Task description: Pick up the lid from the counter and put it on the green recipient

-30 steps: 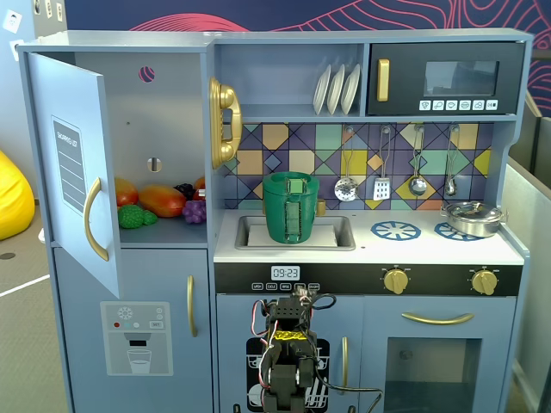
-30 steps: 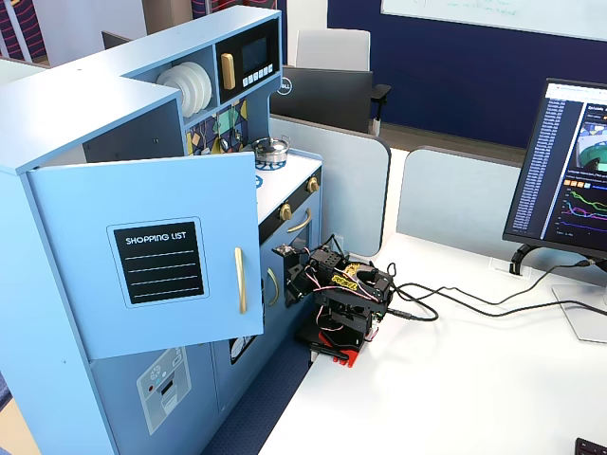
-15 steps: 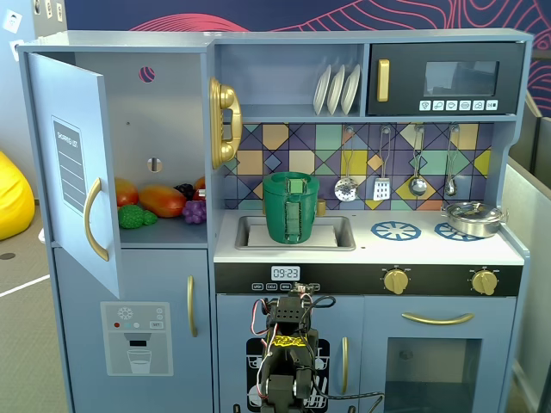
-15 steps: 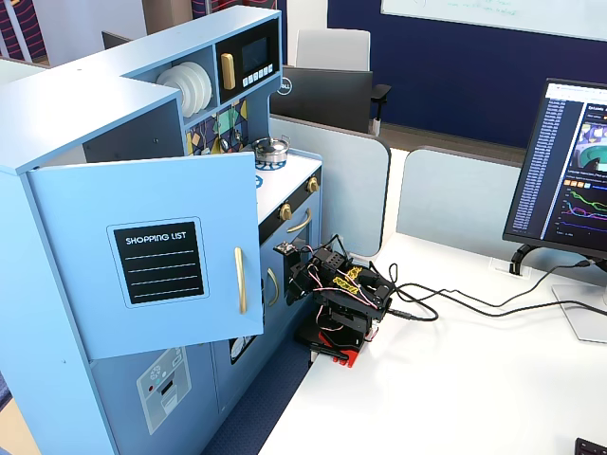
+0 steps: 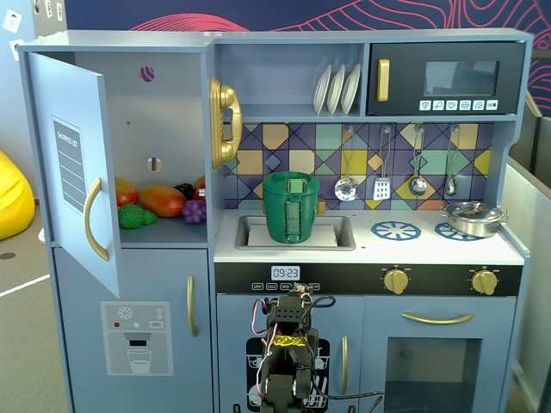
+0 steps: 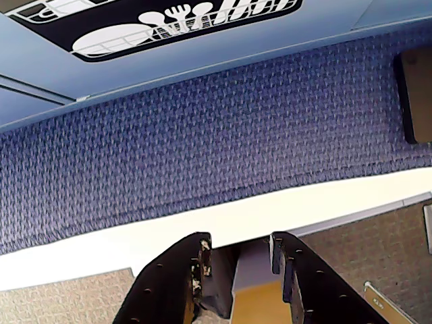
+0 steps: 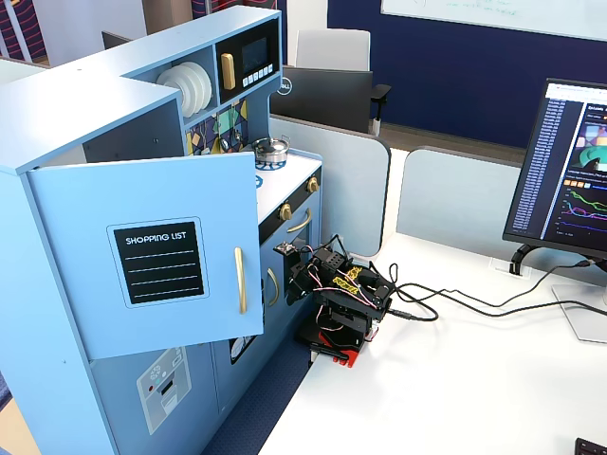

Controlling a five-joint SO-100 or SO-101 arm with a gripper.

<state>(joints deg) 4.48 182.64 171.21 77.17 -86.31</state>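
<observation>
Already the lid (image 5: 291, 181) caps the green recipient (image 5: 290, 211); end effector (image 6: 237, 260) parted, empty.

Toy kitchen (image 5: 448, 258) in pale blue, green recipient (image 5: 291, 207) standing in the sink (image 5: 340, 232) with the lid (image 5: 293, 182) on top, silver pot (image 5: 473, 218) on the right burner, fridge door (image 5: 76, 163) swung open, plastic fruit (image 5: 161, 200) inside, folded arm (image 5: 288, 361) low before the cabinet front.

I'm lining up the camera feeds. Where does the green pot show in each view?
A fixed view: green pot stands in the sink, centre, lid on top.
Wrist view: not in it.
A fixed view: hidden behind the open door.
Shared landmark: the silver pot on the counter.
</observation>
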